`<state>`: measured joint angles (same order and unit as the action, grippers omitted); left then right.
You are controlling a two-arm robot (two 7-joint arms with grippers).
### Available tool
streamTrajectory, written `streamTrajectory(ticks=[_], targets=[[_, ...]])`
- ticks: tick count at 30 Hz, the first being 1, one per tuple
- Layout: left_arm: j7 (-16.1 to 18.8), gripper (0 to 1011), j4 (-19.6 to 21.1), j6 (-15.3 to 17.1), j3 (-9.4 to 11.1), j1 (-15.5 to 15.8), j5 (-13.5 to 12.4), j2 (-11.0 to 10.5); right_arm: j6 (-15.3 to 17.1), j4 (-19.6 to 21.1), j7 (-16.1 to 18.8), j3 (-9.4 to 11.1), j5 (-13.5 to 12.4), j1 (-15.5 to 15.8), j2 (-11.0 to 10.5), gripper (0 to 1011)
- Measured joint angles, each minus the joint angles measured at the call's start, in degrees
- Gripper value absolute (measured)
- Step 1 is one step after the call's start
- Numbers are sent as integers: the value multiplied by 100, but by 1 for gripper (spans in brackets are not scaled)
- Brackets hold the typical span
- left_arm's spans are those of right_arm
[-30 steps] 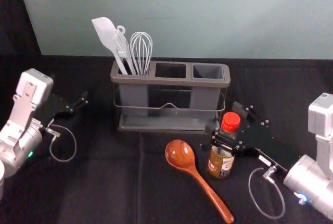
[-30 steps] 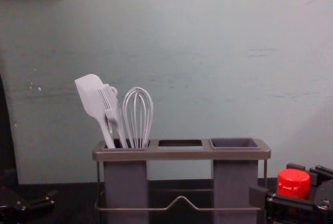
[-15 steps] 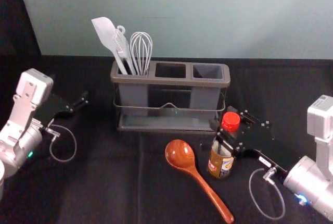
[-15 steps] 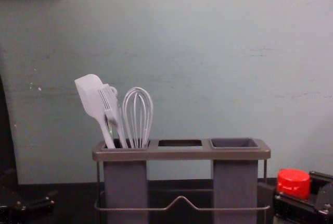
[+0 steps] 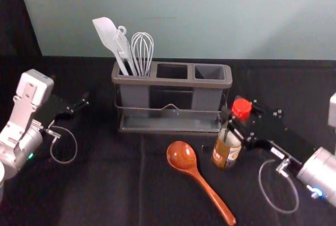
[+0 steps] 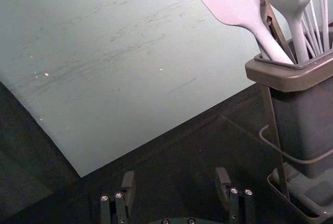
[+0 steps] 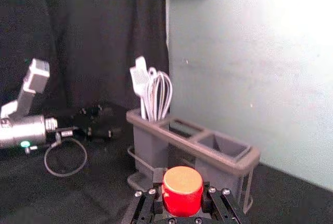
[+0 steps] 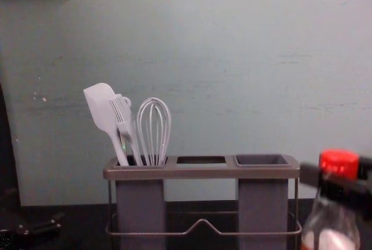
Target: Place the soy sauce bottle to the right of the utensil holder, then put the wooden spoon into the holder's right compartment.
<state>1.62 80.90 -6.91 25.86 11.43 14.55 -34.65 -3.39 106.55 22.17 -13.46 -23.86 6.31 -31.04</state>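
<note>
Red-capped soy sauce bottle (image 5: 227,151) right of centre in head view, near right end of utensil holder (image 5: 172,83). Right hand (image 5: 231,121) closed round bottle's neck; bottle looks lifted, leaning slightly. Step: ease it toward frame's right until body clears holder's frame, level base, lower softly to counter (image 5: 105,189), then release evenly so it won't tip. Wooden spoon (image 5: 182,155) lower centre, next job. Left hand (image 6: 176,176) parked at head view's left, fingers wide apart.

The right gripper (image 5: 231,122) has closed in on the soy sauce bottle (image 5: 226,151) between its fingers and lifted it higher.
</note>
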Motion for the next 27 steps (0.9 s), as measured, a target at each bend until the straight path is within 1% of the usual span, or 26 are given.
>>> streamTrajectory(ticks=[4,6,13,20,24,27], targets=[[0,1005,0,0,0,0,0,0,32,224,67,142,-45,-8,-66,381],[0,1005,0,0,0,0,0,0,40,280,78,180,-44,-20,-89,381],[0,1005,0,0,0,0,0,0,94,340,80,358,-63,-86,-145,382],[0,1005,0,0,0,0,0,0,125,200,57,571,-100,-149,-187,381],[0,1005,0,0,0,0,0,0,139,32,28,644,-123,-227,-161,381],[0,1005,0,0,0,0,0,0,172,-216,-29,676,-134,-360,-87,381]])
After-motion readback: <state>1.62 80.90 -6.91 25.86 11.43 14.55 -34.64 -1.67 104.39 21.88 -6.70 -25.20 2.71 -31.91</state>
